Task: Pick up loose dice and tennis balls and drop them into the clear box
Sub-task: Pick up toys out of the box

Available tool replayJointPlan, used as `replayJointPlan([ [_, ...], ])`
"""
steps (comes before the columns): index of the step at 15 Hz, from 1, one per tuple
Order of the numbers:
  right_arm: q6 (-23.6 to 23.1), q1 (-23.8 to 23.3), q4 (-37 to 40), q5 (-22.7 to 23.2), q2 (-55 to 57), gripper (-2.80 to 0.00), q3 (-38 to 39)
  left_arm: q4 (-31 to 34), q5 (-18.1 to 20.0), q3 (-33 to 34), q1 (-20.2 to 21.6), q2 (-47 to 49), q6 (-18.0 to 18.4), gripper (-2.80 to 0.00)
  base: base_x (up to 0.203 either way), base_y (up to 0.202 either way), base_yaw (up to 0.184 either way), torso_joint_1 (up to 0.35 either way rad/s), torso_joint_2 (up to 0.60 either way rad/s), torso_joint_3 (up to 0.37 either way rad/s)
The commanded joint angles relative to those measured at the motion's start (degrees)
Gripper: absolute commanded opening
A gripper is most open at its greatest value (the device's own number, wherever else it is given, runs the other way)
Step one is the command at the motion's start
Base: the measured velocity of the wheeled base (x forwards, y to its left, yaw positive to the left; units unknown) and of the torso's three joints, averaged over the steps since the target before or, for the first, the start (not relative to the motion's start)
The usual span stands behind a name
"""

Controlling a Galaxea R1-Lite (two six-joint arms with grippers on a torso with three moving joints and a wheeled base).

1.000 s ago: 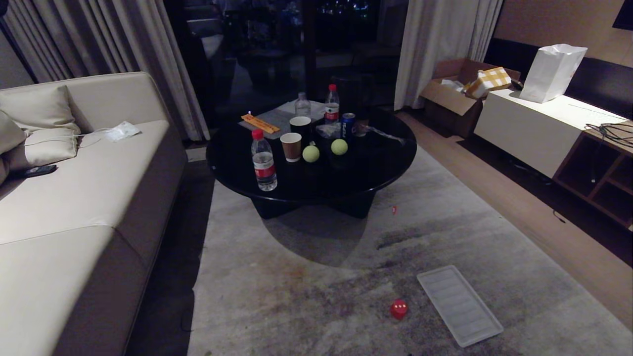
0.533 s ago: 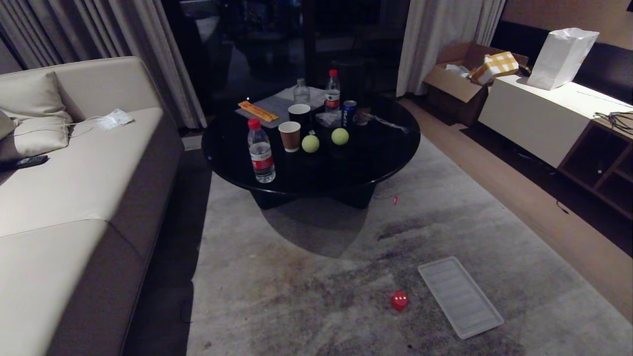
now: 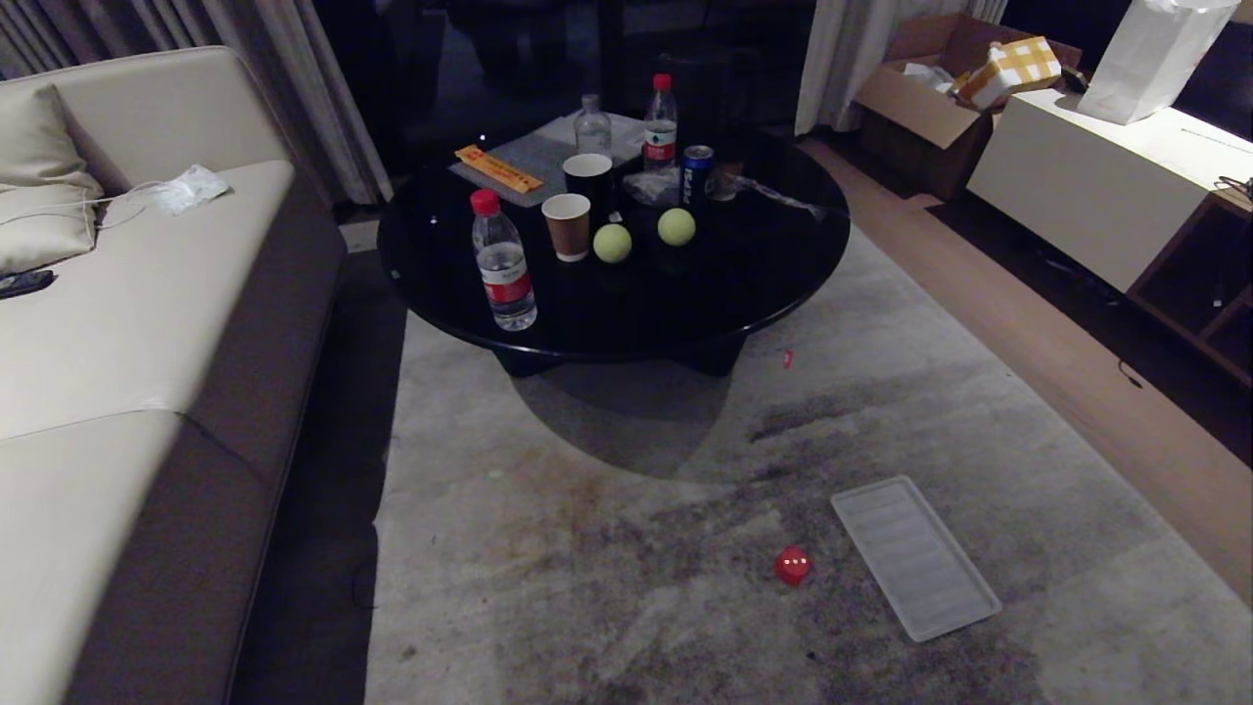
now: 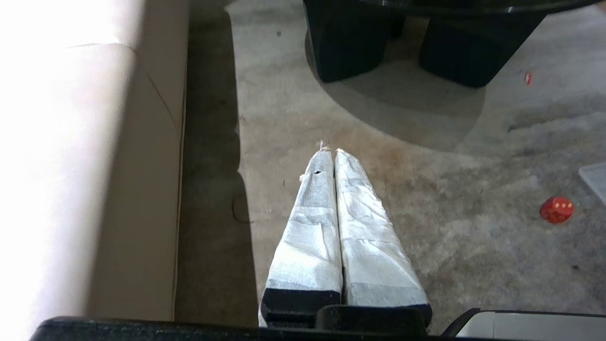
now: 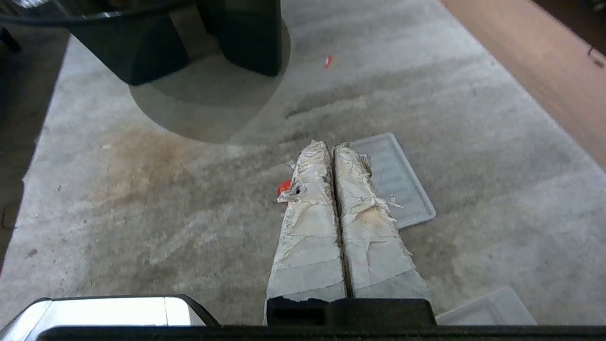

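- While neither arm shows in the head view, the left gripper (image 4: 334, 150) hangs over bare carpet beside the sofa (image 3: 147, 323), its wrapped fingers (image 4: 312, 227) pressed together on nothing.
- Further toward the robot's right, on the carpet, lies the red die (image 3: 792, 565); in the left wrist view the same red die (image 4: 556, 209) sits well off to the side of those fingers, so the left arm is the farther one.
- Just right of the die lies the flat ribbed panel (image 3: 915, 555), close to it but not touching, its long axis running diagonally away from the robot.
- Over on the right, the right gripper (image 5: 331, 148) is likewise closed and empty, and the red die (image 5: 283, 186) peeks out right beside one of its fingers (image 5: 310, 222); by my reading this arm is much the nearer and would have to open and come down slightly toward the robot's left.
- At the edge of the right wrist view a corner of the clear box (image 5: 492, 308) shows, low and close to the robot on its right side.
- Up on the round black table (image 3: 783, 284), well beyond the die, the two tennis balls (image 3: 613, 243) rest near each other beside the paper cup (image 3: 568, 225); no other dice can be made out.
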State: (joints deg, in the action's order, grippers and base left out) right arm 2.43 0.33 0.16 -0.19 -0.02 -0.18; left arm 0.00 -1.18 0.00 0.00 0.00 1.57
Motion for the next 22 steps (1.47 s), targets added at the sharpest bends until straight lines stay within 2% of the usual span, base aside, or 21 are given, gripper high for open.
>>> replayJointPlan([
  [1,0.04,0.02,-0.05,0.02,0.05,-2.80,0.01,0.00,-0.30,0.09,0.00,0.09,-0.43,-2.80,0.000,0.000,0.000,0.002,0.00,-0.189],
  [7,0.04,0.02,-0.07,0.02,0.02,-2.80,0.01,0.09,-0.66,0.09,0.00,0.09,-2.10,-2.80,0.000,0.000,0.000,0.003,0.00,-0.197],
  [22,0.04,0.02,-0.07,0.02,0.07,-2.80,0.01,0.00,-0.93,0.09,0.00,0.09,-2.28,-2.80,0.000,0.000,0.000,0.002,0.00,-0.197],
])
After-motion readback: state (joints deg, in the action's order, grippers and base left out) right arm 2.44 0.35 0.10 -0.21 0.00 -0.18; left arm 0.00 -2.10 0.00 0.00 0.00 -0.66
